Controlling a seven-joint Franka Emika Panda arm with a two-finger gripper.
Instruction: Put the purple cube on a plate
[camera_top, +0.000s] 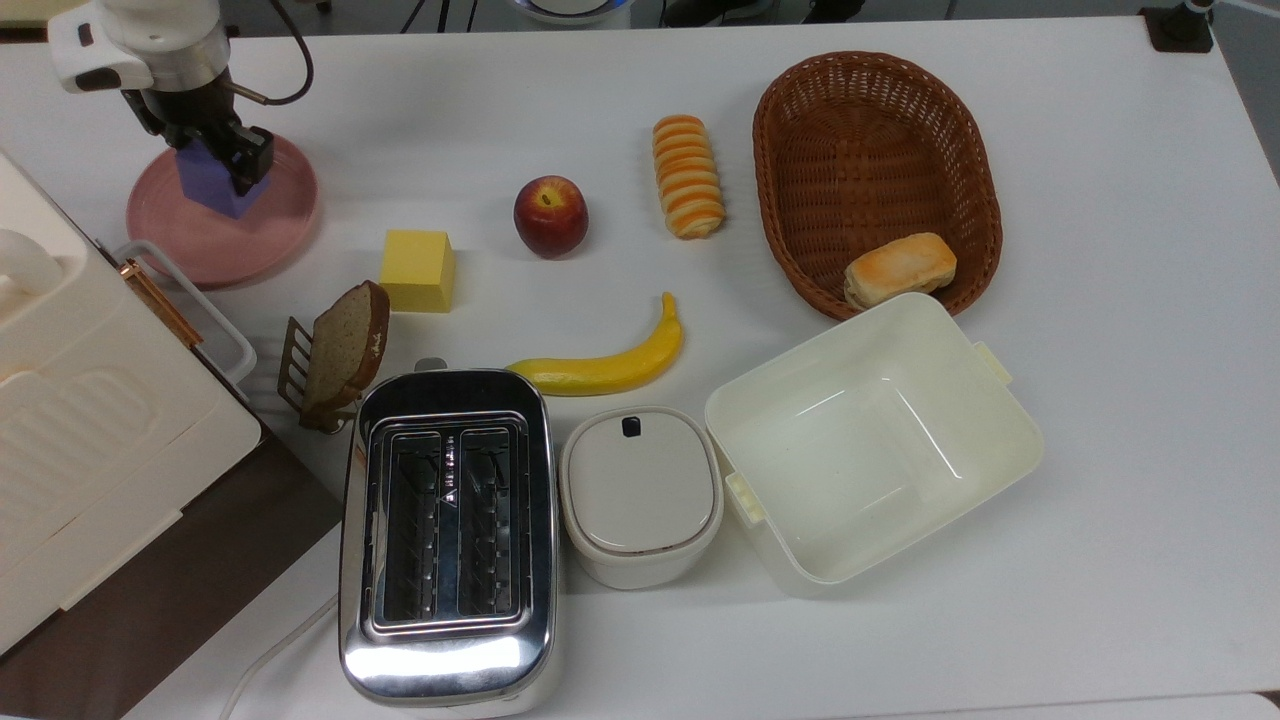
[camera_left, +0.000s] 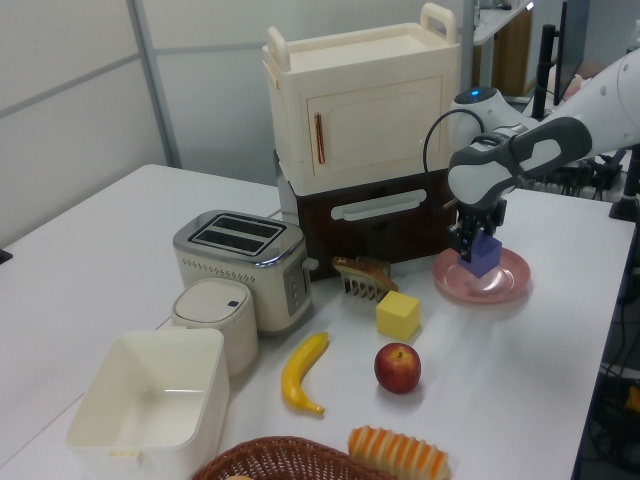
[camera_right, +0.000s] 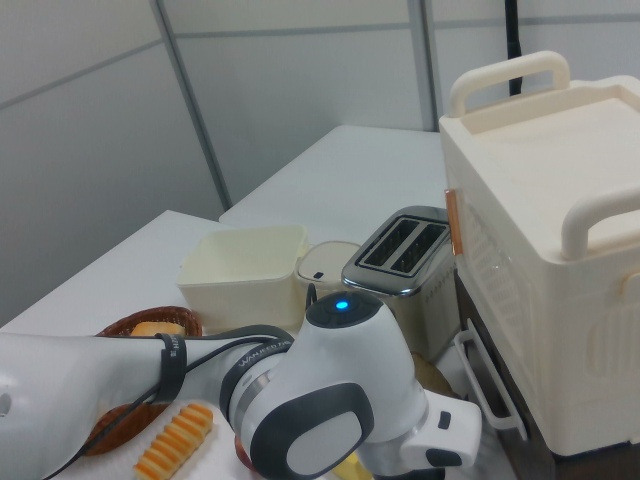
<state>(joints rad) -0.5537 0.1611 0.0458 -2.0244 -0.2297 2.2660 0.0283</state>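
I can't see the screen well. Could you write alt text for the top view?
A robot gripper holds a purple cube over a pink plate at the top view's upper left. Elsewhere on the white table are a yellow cube, apple, banana, toaster and wicker basket.

Toaster (camera_top: 448, 520); banana (camera_top: 603, 362); apple (camera_top: 550, 215)

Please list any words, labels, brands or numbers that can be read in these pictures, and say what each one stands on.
White lettering on the black band around the robot arm in the right view: too blurred to read.
Small markings between the slots of the toaster in the top view: too small to read.
Nothing else carries text.
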